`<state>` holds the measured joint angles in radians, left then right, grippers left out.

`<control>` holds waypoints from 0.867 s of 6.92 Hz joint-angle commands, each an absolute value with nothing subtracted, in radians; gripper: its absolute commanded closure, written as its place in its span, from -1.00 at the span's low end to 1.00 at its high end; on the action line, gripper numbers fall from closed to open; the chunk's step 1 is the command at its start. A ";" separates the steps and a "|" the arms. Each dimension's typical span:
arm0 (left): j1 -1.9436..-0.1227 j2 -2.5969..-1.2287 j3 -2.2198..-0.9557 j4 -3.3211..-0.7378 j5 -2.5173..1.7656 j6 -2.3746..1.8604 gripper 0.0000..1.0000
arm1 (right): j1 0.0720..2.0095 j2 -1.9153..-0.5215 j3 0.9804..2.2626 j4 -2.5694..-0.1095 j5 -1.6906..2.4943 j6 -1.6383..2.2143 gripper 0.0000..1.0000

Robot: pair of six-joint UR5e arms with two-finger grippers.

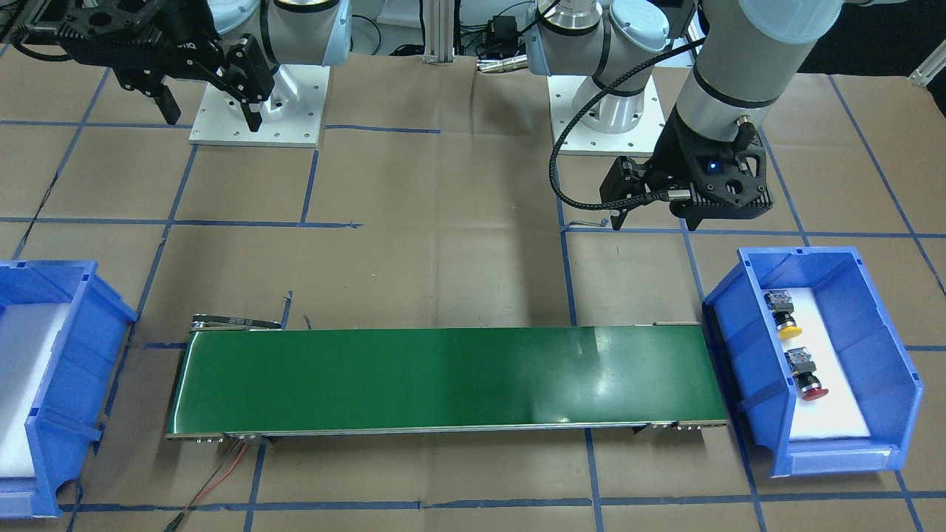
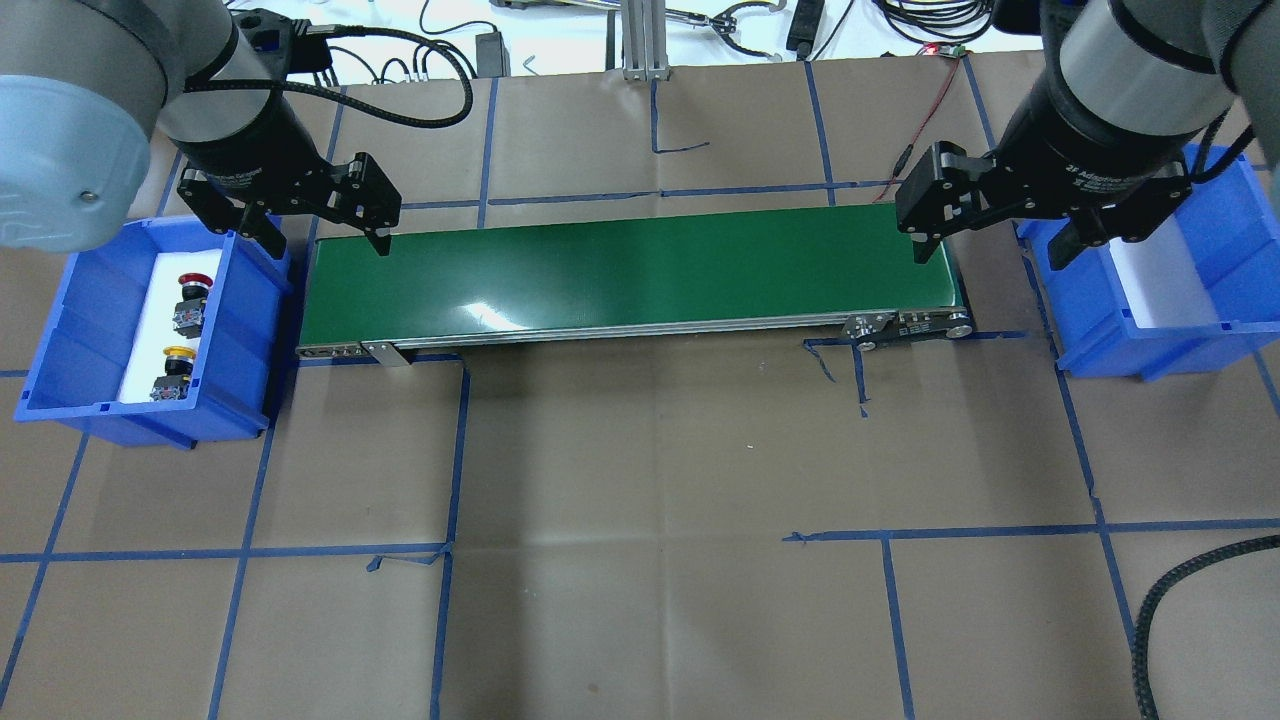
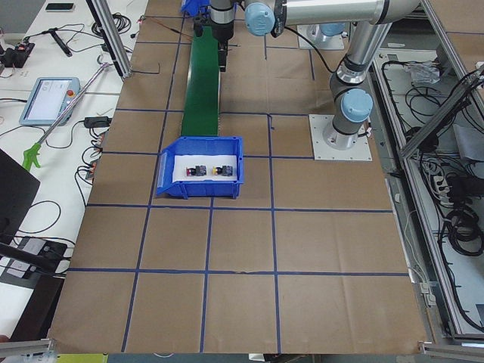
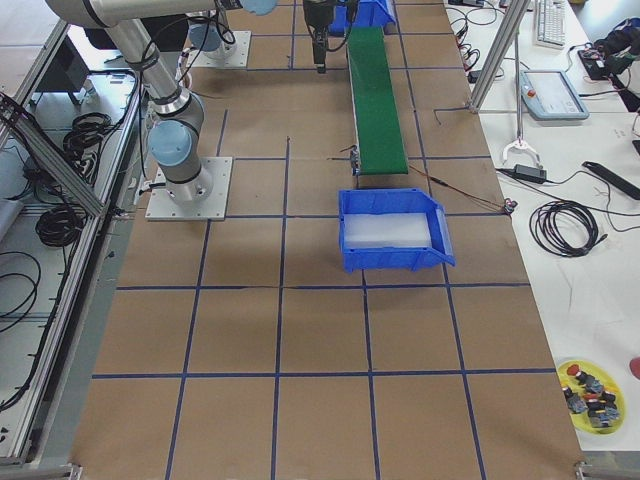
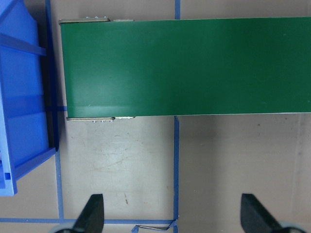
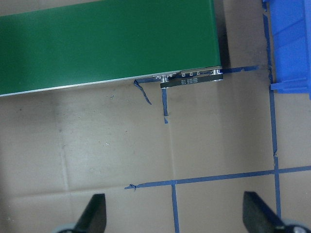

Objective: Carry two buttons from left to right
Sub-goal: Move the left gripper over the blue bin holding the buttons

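Two buttons lie on white foam in the left blue bin [image 2: 60, 340]: the red button [image 2: 190, 297] on the far side, the yellow button [image 2: 172, 368] nearer the robot. The front view shows the yellow button [image 1: 783, 316] and the red button [image 1: 808, 377] in the same bin [image 1: 876, 295]. My left gripper [image 2: 327, 240] hangs open and empty above the table, on my side of the conveyor near its left end, its fingers [image 5: 92, 216] wide apart. My right gripper [image 2: 990, 250] hovers open and empty at the conveyor's right end, its fingers [image 6: 92, 216] spread wide.
A green conveyor belt [image 2: 630, 275] runs between the two bins. The right blue bin [image 2: 1200, 330] holds only a white foam pad. Red and black wires [image 1: 222, 473] trail from the conveyor's right end. A yellow plate [image 4: 590, 395] with small parts sits far off.
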<state>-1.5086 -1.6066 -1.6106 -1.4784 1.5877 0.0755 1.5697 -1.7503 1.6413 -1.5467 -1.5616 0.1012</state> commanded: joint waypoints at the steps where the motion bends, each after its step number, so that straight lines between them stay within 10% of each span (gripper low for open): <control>1: -1.366 -1.612 -1.611 -1.477 1.586 0.200 -1.00 | 1.569 -1.750 1.641 -1.546 -1.562 0.101 -1.00; 6: -0.975 -1.676 -1.614 -1.442 1.582 0.579 -0.99 | 1.569 -1.750 1.643 -1.514 -1.562 0.103 -1.00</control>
